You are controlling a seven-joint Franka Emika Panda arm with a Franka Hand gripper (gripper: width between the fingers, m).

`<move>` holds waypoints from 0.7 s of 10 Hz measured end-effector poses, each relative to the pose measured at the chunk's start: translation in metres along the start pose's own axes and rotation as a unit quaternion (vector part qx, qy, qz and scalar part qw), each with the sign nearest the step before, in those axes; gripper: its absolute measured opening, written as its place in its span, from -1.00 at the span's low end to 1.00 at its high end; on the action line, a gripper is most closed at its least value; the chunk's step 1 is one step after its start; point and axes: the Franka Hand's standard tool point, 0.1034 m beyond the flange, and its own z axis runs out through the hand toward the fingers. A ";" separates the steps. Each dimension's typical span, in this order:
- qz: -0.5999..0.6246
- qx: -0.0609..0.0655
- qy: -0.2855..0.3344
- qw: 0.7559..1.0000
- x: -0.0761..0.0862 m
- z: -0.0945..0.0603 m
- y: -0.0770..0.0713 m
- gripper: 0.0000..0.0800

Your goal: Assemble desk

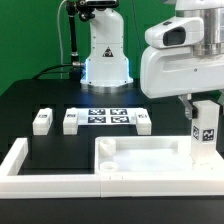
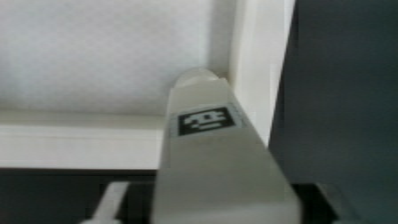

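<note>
Closing on the upper end of one white leg (image 1: 205, 135), the hand (image 1: 204, 104) stood at about 3 o'clock in the exterior view. Its fingers were still closing on both sides of the leg and a gap showed beside it. The leg was upright, with its black-and-white tag (image 1: 206, 131) facing the camera. Its lower end was at the 3 o'clock end of the desk top (image 1: 150, 160). The desk top lay flat on the black tabletop (image 1: 40, 95), near 5 o'clock, with its raised rim upward. Just beside it, white bars (image 1: 20, 165) made a border from 9 o'clock along to 6 o'clock. Three loose legs lay farther back in a row: two toward 9 o'clock (image 1: 42, 120) (image 1: 70, 121) and one right of the centre (image 1: 142, 122). Between them lay the marker board (image 1: 105, 117). The robot's base (image 1: 105, 55) stood at 12 o'clock.

In the wrist view, the leg (image 2: 217, 160) ran away from the camera and became narrower with distance. The tag (image 2: 206, 120) was on its upper face. Its far end stood inside the desk top (image 2: 107, 70), close against the rim (image 2: 260, 50) and near a corner. Beyond the rim was the dark tabletop (image 2: 347, 100). The fingers were hard to make out here.
</note>
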 end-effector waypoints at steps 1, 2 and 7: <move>0.043 0.000 0.000 0.999 0.000 0.000 0.000 -0.28; 0.081 0.000 0.000 0.997 0.000 0.000 0.000 -0.28; 0.398 0.010 0.000 0.917 0.001 0.002 0.002 -0.27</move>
